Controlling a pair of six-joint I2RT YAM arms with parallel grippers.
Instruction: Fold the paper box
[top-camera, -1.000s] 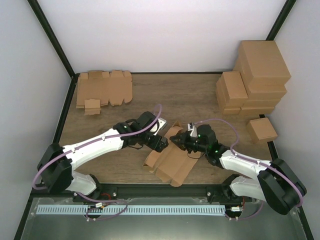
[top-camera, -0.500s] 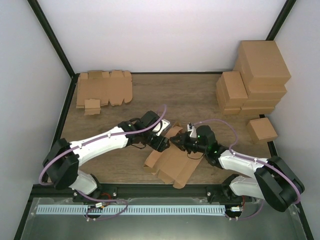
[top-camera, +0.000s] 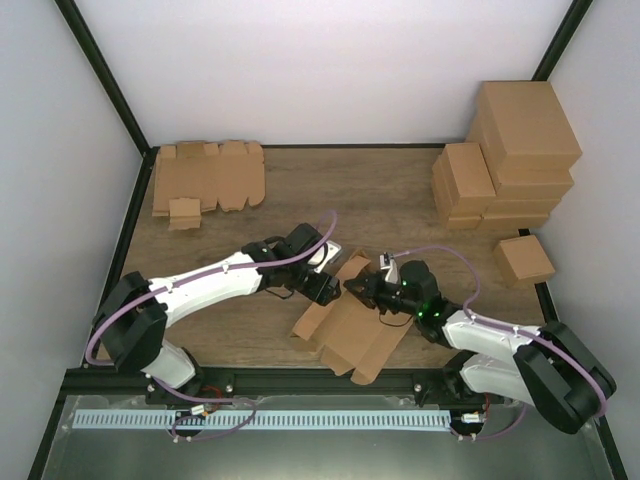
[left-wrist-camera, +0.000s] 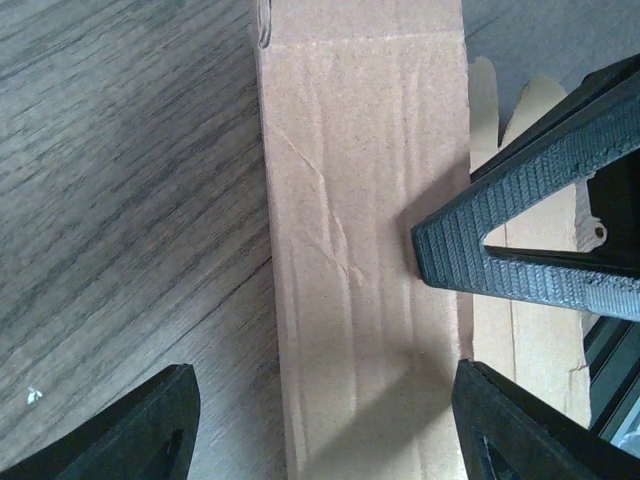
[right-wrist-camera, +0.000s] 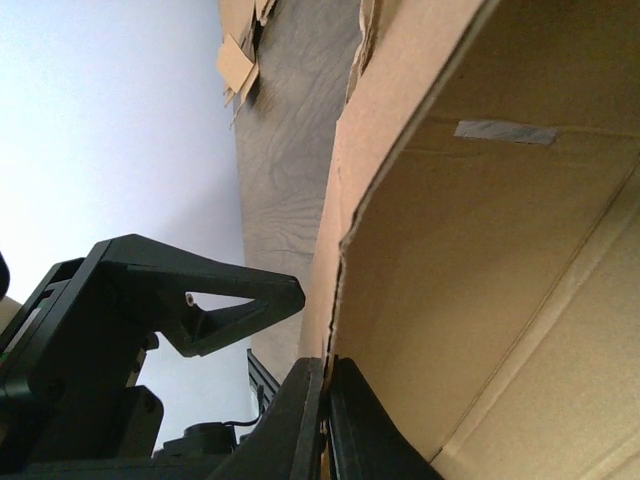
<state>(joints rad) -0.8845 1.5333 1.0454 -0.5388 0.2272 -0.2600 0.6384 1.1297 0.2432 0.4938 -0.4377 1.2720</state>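
Top cam sits high behind the arm bases (top-camera: 165, 365), looking down over the whole counter (top-camera: 400, 200). Left wrist cam stares down at the paper box (left-wrist-camera: 360, 250) from really close, right wrist cam skims along its edge toward the wall (right-wrist-camera: 100, 120). All three share that box.

A wooden table (top-camera: 400, 200) is filling the middle of the top view. Flat sheets (top-camera: 207, 178) are lying in its upper left corner, with a small piece (top-camera: 184, 213) resting at their lower edge. Closed boxes (top-camera: 505, 160) are sitting in a pile at the upper right. One small box (top-camera: 524, 259) is sitting alone just below the pile. White walls (top-camera: 330, 70) are standing around.
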